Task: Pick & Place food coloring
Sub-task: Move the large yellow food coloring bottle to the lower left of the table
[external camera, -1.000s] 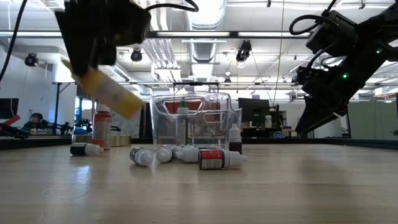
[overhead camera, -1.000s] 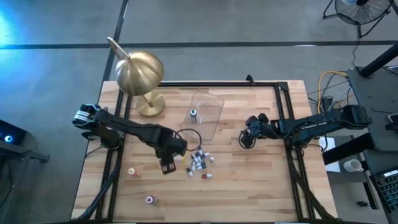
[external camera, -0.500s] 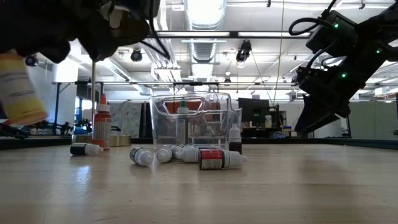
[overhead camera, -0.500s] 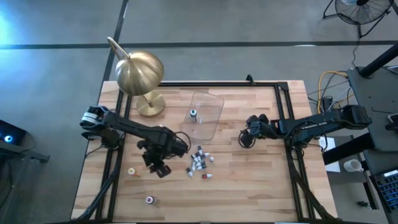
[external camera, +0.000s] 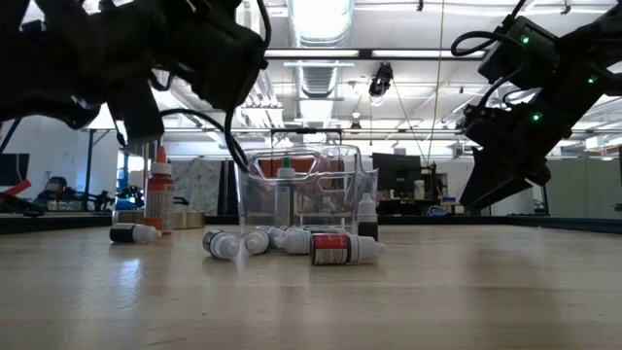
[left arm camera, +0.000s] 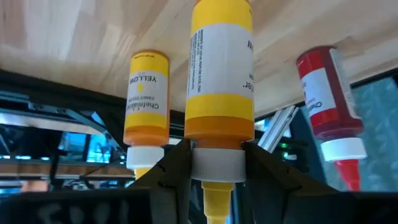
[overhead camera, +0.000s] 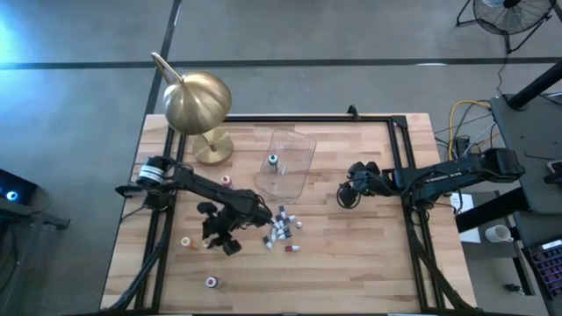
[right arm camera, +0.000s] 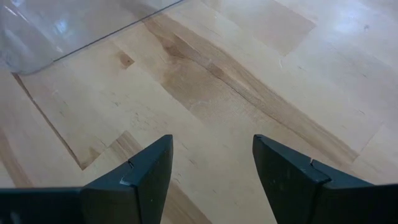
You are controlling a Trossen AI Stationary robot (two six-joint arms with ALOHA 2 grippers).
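Left gripper (left arm camera: 214,165) clamped on a yellow bottle (left arm camera: 221,81); right gripper (right arm camera: 211,168) idle, jaws apart.

In the overhead frame, lower left of centre, the left gripper (overhead camera: 219,239) holds it on the table (overhead camera: 369,263); loose bottles (overhead camera: 281,228) lie centre, the clear tub (overhead camera: 294,162) above them, right gripper (overhead camera: 349,195) right of centre.

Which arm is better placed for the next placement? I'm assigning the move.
Probably the left: its gripper is shut on a yellow food coloring bottle. The right gripper hovers open and empty beside the clear plastic tub.
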